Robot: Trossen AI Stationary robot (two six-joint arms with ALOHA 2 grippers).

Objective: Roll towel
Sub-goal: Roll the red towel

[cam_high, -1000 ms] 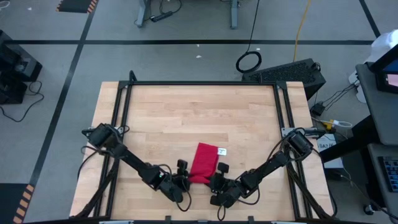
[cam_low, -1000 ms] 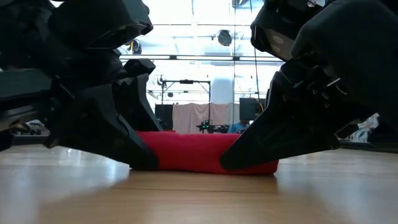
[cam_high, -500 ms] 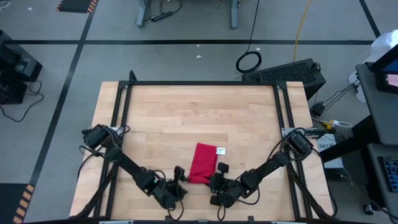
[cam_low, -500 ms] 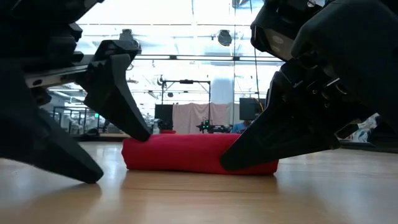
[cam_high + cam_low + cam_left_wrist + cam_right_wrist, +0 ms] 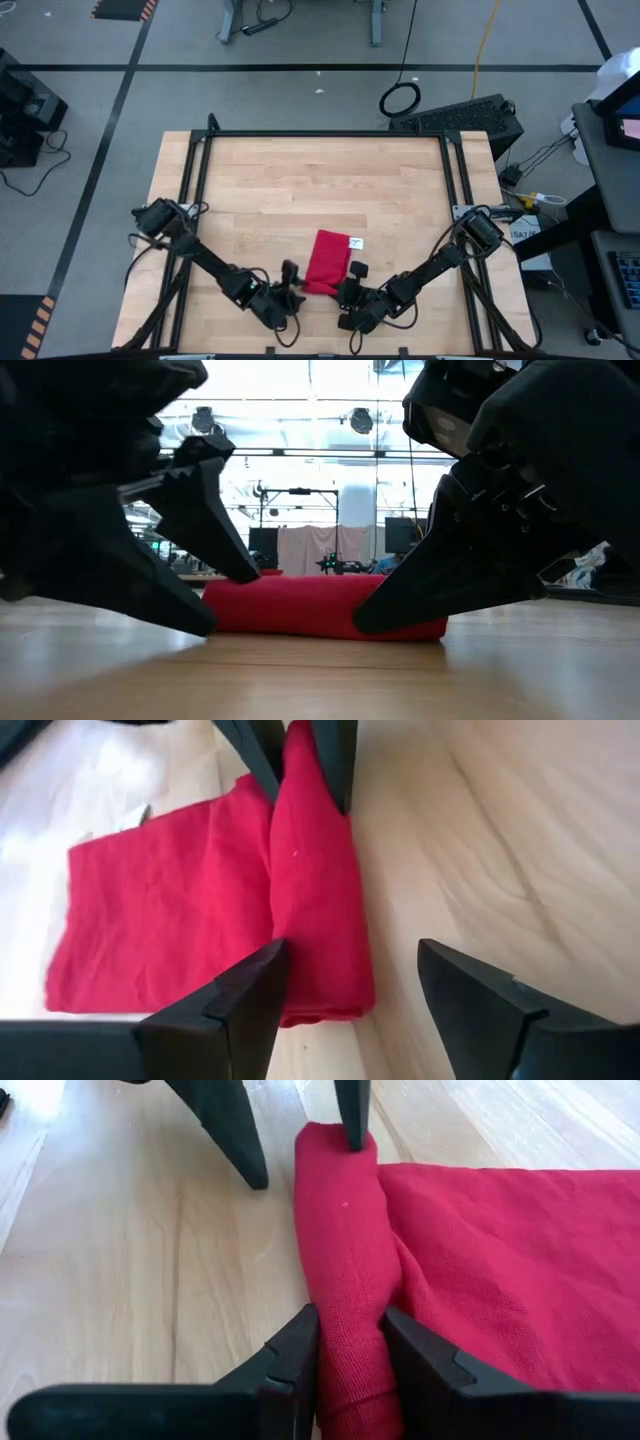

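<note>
The red towel [image 5: 327, 255] lies flat on the wooden table near its front edge, its white tag [image 5: 355, 243] at the right edge. Its near end is rolled into a short roll [image 5: 320, 605] lying left to right. My right gripper [image 5: 350, 284] is shut on the roll's right end. My left gripper [image 5: 290, 284] is open at the roll's left end: one finger is on the cloth, and the other stands over bare wood on the roll's near side [image 5: 450, 970]. My left gripper touches the towel with one fingertip [image 5: 268, 958] only, set on top of the roll's left end [image 5: 345, 1155] where the roll meets the flat cloth. It slants down from the near left. My right gripper pinches the roll's right end [image 5: 350, 1315] between its two fingers. They slant down from the near right and lie across the roll's thickness. The roll rests on the table.
The black frame rails run along the table's left [image 5: 190, 200] and right [image 5: 455, 190] sides. Bare wood [image 5: 320, 180] lies beyond the towel toward the far edge. Both arms lie low over the near edge.
My left gripper has opened, let go of the roll's left end and drawn back toward the near left. It has then come back toward the towel, still open. The roll and my right gripper have stayed in place.
</note>
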